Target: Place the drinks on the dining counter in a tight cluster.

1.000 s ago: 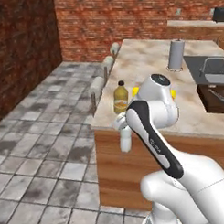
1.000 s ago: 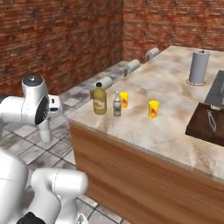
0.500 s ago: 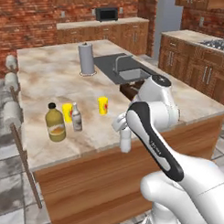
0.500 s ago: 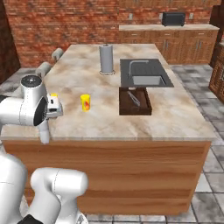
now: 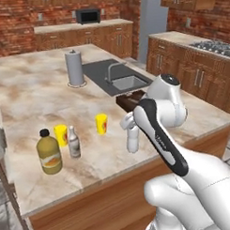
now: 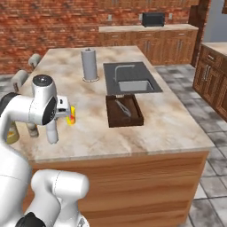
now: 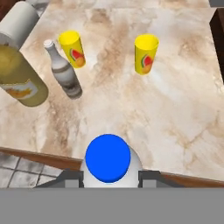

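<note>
Hand view: the hand (image 7: 108, 180) pinches the white bottle (image 7: 108, 162) by its neck over the dining counter (image 7: 175, 109); ahead to its left stand the juice bottle (image 7: 19, 81) and grey bottle (image 7: 64, 74).

A: Even, bright, diffuse render light, no clear source. No visible shadows under the bottles on the dining counter (image 5: 27, 92).
B: No glare. Base views coarse and slightly soft; hand view sharper, bottles lean outward near edges.
</note>
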